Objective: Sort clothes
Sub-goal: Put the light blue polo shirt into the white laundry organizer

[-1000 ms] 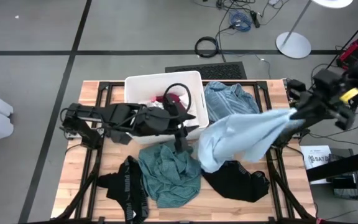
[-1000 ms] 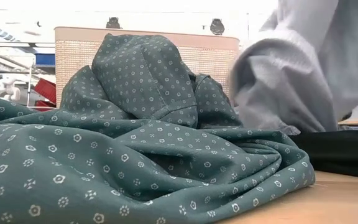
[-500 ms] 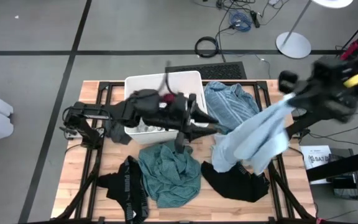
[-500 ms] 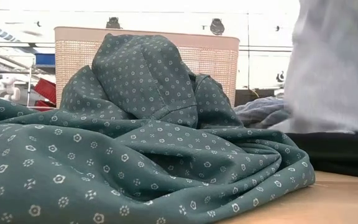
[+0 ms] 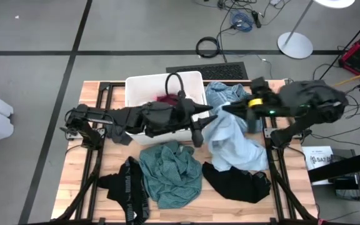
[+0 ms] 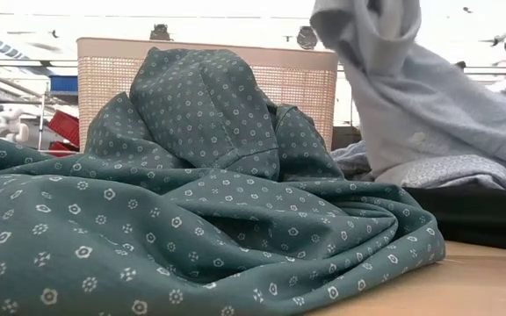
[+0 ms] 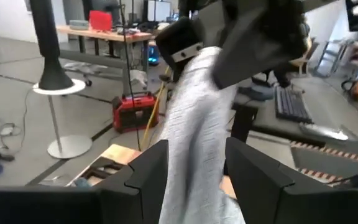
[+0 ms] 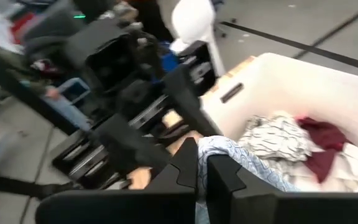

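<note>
R gripper (image 5: 225,109): frame centre-right, you've got jaws clamped on pale blue soft fabric shirt (image 5: 236,144), draped down to table.
L gripper (image 5: 200,125): frame centre, jaws partly apart, shirt cloth between fingers, grip unclear.
Teal-green patterned garment (image 5: 170,172): lower centre.
White rectangular plastic bin (image 5: 144,83): upper centre.

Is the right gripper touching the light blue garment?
Touching. In the right wrist view the right gripper is shut on the light blue garment, the cloth coming out from between its fingers.
</note>
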Controlling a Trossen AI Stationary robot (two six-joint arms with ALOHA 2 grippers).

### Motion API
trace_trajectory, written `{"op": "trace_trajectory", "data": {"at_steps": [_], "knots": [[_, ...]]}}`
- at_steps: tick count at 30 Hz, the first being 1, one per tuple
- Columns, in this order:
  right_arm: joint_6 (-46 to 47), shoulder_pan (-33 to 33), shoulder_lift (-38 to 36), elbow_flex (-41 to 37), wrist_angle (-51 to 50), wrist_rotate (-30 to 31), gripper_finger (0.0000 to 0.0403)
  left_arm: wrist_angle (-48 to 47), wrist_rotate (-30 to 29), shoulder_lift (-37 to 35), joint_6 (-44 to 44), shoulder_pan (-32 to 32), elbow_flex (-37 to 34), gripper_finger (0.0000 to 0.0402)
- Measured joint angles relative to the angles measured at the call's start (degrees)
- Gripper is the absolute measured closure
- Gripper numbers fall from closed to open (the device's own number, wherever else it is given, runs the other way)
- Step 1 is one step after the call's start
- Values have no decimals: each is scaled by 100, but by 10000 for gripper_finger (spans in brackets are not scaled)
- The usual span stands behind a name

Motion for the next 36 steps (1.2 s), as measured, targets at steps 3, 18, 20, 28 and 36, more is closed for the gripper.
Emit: {"op": "trace_trajectory", "data": {"at_steps": [3,18,20,28,36], "knots": [[117,-216,147,0,-62,-85,403,-67,-169,0,258,-68,0,233],[-13,-560,446,0,657,-1023,403,-372,-1178,0,599,-79,0,233],[-48,-593,478,0,727,-1103,403,-374,-1072,0,582,-79,0,233],[-359,-608,428,0,653,-1234,402,-540,-1090,-11,623,-104,2,377],[-1186,-596,158,0,72,-2067,371,-541,-795,-15,606,-261,348,394]]}}
